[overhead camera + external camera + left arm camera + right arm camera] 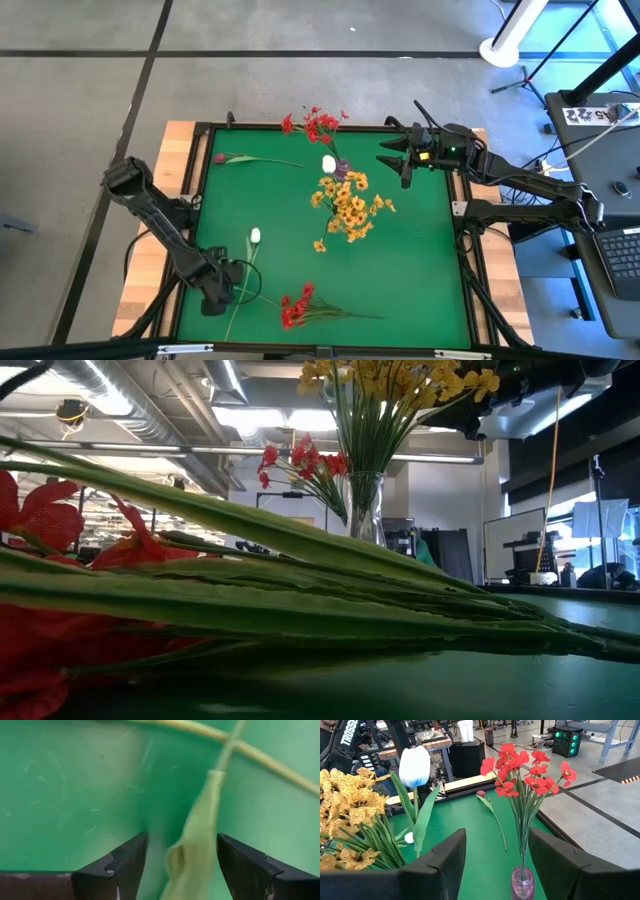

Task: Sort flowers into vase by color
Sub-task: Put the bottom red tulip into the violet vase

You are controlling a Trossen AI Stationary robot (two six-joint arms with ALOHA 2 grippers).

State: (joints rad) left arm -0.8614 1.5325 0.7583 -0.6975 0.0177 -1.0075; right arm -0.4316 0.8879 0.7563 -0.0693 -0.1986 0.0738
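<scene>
Sorting roughly half done, by look of table: yellow flowers [350, 208] bunched in central vase [364, 505], red flowers [527, 777] standing in pink vase [522, 885]. Loose on green mat [420, 260]: white tulip [255, 237], maroon bud [221, 158], red spray [296, 306]. Left gripper [181, 865] near front-left corner, fingers spread wide astride tulip stem [200, 830], not clamped. Right gripper [497, 865] at back right, fingers apart, empty. Workshop beyond: ceiling ducts, monitors, concrete floor.
</scene>
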